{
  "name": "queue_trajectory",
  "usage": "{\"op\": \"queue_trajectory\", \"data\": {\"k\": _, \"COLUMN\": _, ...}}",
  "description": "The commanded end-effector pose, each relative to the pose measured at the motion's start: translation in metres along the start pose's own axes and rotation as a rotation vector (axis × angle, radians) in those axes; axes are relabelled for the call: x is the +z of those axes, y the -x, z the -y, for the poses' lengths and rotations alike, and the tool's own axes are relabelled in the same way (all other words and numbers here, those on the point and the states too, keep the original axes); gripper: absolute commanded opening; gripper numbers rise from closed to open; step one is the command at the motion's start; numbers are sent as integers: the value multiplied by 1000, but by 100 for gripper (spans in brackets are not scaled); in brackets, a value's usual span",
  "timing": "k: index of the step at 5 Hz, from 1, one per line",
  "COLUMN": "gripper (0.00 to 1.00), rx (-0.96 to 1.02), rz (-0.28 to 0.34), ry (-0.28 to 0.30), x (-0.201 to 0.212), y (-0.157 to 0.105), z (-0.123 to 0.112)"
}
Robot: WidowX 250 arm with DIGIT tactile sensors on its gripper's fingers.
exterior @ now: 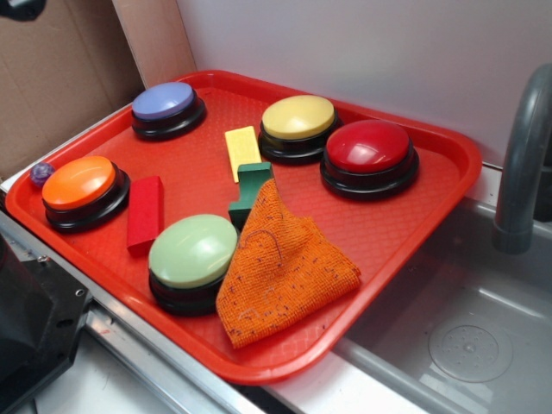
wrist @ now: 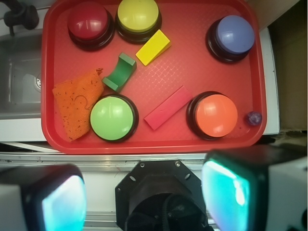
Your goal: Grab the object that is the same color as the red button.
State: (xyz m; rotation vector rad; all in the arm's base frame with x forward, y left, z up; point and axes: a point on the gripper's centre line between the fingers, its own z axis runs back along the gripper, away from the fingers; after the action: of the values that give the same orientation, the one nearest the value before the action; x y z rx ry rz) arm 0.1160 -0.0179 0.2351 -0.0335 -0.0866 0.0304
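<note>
1. Target: the red block [wrist: 168, 108], a plain bar-shaped piece, matches the colour of the red button [wrist: 87, 20]. Do not confuse it with the yellow block [wrist: 153, 47] or the green block [wrist: 121, 72].
2. Location: using the orange button [wrist: 215, 114] as landmark, the red block lies flat on the tray floor just beside it, between it and the green button [wrist: 112, 118]. The red button sits well apart, in the corner of the tray diagonally opposite the orange button, next to the yellow button [wrist: 138, 14].
3. Hand state: the hand [wrist: 144, 192] is high above the near edge of the tray, its fingers [wrist: 231, 192] spread wide and holding nothing.
4. Handling, judged: the block appears rigid, light and smooth-sided. It should not deform under grip, but may slide on the textured tray floor if pushed from one side.
5. Grasp point, judged: close across the two long faces at mid-length. The block lies diagonally, so the hand needs to turn to match. Clearance to the base of the orange button at one end looks tight.
6. Container: the red tray [wrist: 250, 72] holds five domed buttons, including a blue button [wrist: 234, 33], three blocks and an orange cloth [wrist: 77, 103]. The cloth touches the green button. A small purple ball [wrist: 253, 118] rests at the tray rim beside the orange button.
</note>
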Motion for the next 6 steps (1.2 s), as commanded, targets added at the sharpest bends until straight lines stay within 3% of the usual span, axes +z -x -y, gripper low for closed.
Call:
{"op": "queue_trajectory", "data": {"k": 1, "gripper": 100, "rx": 0, "rz": 0, "ry": 0, "x": 0, "y": 0, "z": 0}}
{"op": "queue_trajectory", "data": {"k": 2, "gripper": 100, "rx": 212, "rz": 53, "ry": -23, "x": -14, "y": 0, "z": -6}}
{"op": "queue_trajectory", "data": {"k": 3, "gripper": 100, "rx": 350, "rz": 65, "ry": -44, "x": -27, "y": -4, "z": -10}}
{"op": "queue_trajectory", "data": {"k": 4, "gripper": 100, "rx": 483, "rz": 55, "ry": -77, "x": -45, "y": -12, "z": -19}}
{"op": "queue_trajectory", "data": {"k": 6, "gripper": 100, "rx": 728, "rz": 47, "ry": -57, "x": -90, "y": -18, "z": -35}}
